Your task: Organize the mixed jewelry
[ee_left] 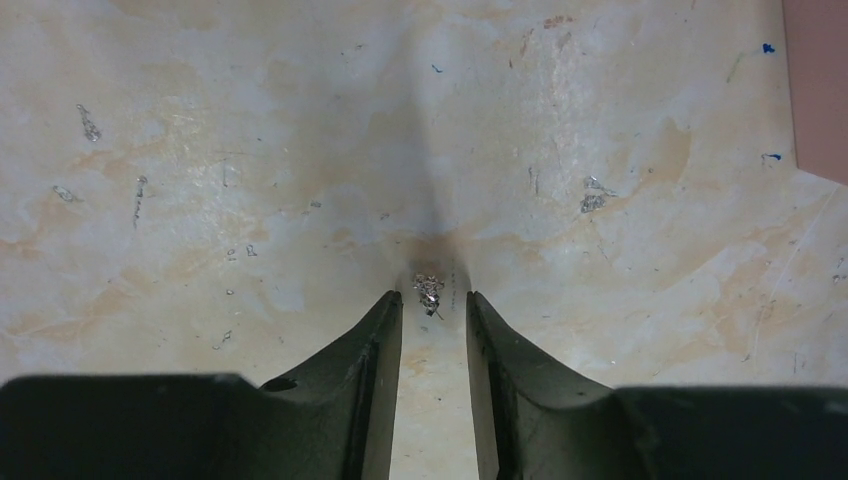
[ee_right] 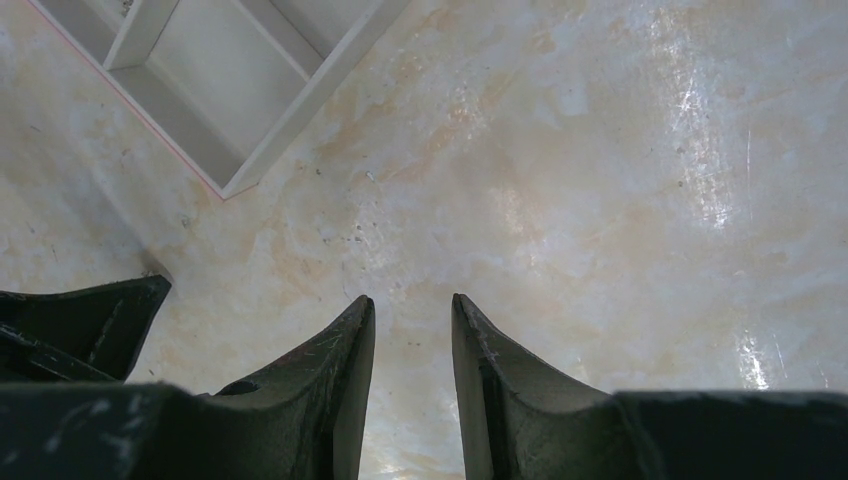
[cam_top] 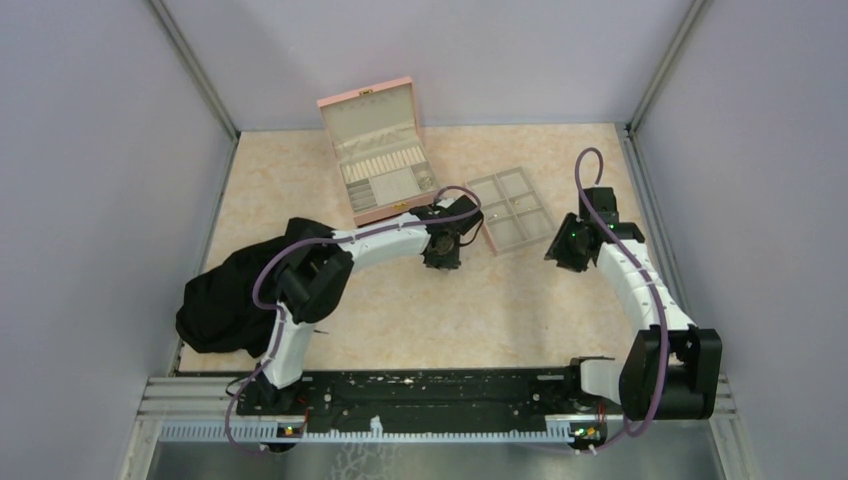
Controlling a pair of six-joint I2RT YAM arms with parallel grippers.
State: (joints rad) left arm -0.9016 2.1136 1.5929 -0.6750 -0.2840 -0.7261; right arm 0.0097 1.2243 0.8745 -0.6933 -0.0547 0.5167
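Observation:
A tiny tangled silvery piece of jewelry lies on the marbled table, right between the tips of my left gripper. The jaws stand open on either side of it, low over the table and not touching it. Other glinting specks lie on the table farther off, one to the right and two to the left. In the top view my left gripper is just in front of the open pink box. My right gripper is open and empty, over bare table next to the tray.
A corner of the pink-rimmed compartment tray shows at the upper left of the right wrist view. The tray's pink side is at the right edge of the left wrist view. A black cloth lies at the table's left edge.

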